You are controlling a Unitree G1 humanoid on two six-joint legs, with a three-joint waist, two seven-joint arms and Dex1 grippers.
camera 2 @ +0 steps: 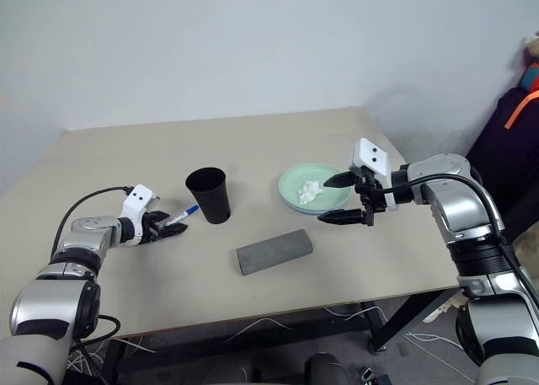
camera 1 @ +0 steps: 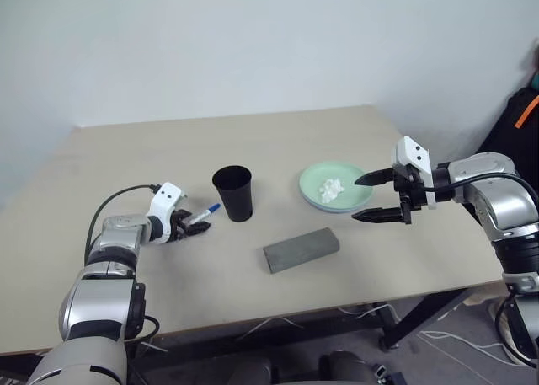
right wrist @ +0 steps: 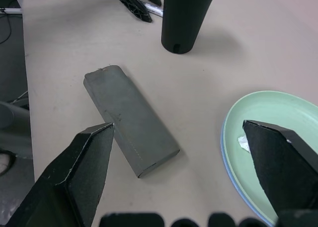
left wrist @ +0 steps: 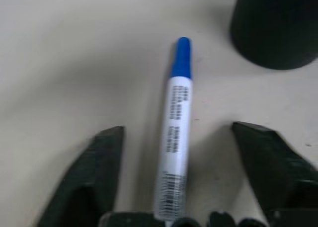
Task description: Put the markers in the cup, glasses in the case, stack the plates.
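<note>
Spanning beige table (camera 1: 379,259), white wall (camera 1: 253,40)

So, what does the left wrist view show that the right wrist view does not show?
The left wrist view shows the blue-capped marker lying on the table between the left gripper and its two open fingers, none touching it, with printed text readable on its barrel.

The right wrist view shows the closed grey case, the mint green plate resting on the light blue plate, a piece of white tissue, and the open right gripper.

Both show the black cup and the beige table.
</note>
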